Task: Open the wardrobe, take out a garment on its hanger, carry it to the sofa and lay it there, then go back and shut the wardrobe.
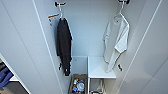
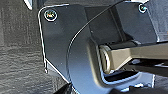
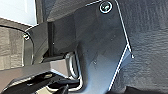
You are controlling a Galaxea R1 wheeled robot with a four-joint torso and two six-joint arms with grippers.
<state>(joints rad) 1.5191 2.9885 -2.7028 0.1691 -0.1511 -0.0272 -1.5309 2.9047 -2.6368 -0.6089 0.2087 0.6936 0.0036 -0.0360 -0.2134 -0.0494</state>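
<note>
The wardrobe point(image 1: 85, 30) stands open straight ahead, its white doors swung out to the left point(image 1: 22, 45) and to the right point(image 1: 150, 50). Inside on the right hangs the garment point(image 1: 116, 40), a white short-sleeved T-shirt. It is on a thin white hanger point(image 1: 121, 11) caught on a black hook point(image 1: 123, 1) at the top. The garment's lower edge hangs over a white shelf point(image 1: 100, 67).
A black T-shirt point(image 1: 63, 42) hangs on its own hanger on the wardrobe's left side. A box of small items point(image 1: 77, 85) sits at the bottom. Something blue point(image 1: 5, 76) lies past the left door. Both wrist views show dark carpet point(image 2: 20, 62) point(image 3: 150, 37).
</note>
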